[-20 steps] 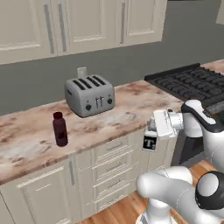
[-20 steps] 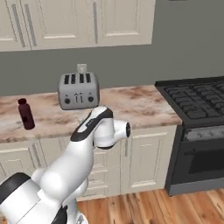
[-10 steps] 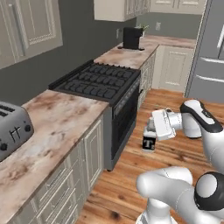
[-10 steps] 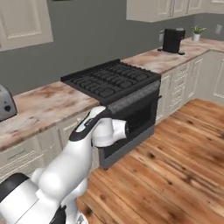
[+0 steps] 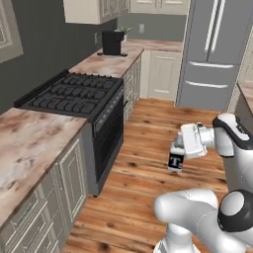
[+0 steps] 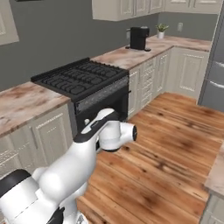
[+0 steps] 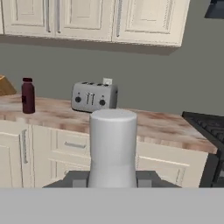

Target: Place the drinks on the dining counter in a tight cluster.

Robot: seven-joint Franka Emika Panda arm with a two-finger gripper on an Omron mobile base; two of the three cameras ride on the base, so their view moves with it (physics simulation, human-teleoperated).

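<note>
End effector [image 5: 176,159] is pinching the white T-label bottle [image 5: 175,161] around its body, carrying it upright over the wood floor [image 5: 148,148]. Probably rigid, light, smooth plastic, so slip risk; gripping mid-body looks right. Hand view is showing the maroon bottle [image 7: 28,95] waiting on the wall surface [image 7: 52,117] near the toaster [image 7: 94,96]; left base view is showing the stove [image 5: 74,91] instead.

White T bottle [image 5: 175,161] upright, held above floor; maroon bottle [image 7: 28,96] upright on wall counter [image 7: 166,127].

White bottle's [image 7: 113,148] base behind fingers [image 7: 75,179], label unseen in hand view.
</note>
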